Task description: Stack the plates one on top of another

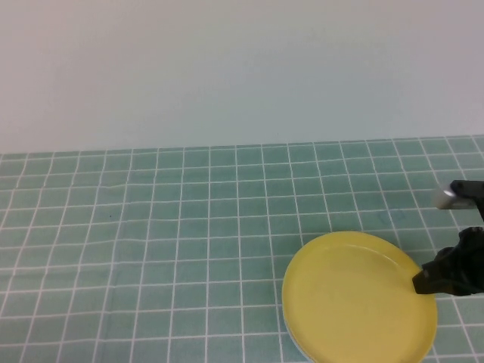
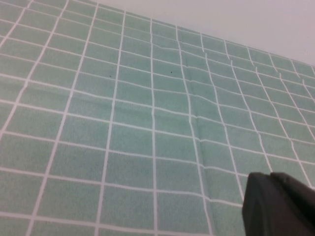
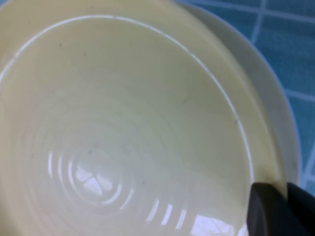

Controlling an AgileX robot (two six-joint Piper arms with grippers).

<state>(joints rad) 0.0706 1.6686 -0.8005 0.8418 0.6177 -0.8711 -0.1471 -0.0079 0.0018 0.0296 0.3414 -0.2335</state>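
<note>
A yellow plate (image 1: 355, 299) lies at the front right of the table on top of a pale plate, of which only a thin edge (image 1: 291, 338) shows. My right gripper (image 1: 418, 278) is shut on the yellow plate's right rim, one finger above it and one below. In the right wrist view the yellow plate (image 3: 123, 123) fills the picture, the pale plate (image 3: 275, 98) pokes out beyond it, and the right gripper (image 3: 284, 196) straddles the rim. My left gripper (image 2: 270, 176) is out of the high view; it hangs shut and empty over bare cloth.
A green cloth with a white grid (image 1: 151, 227) covers the table up to a plain pale wall (image 1: 227, 68) at the back. The right arm's wrist (image 1: 461, 193) reaches in from the right edge.
</note>
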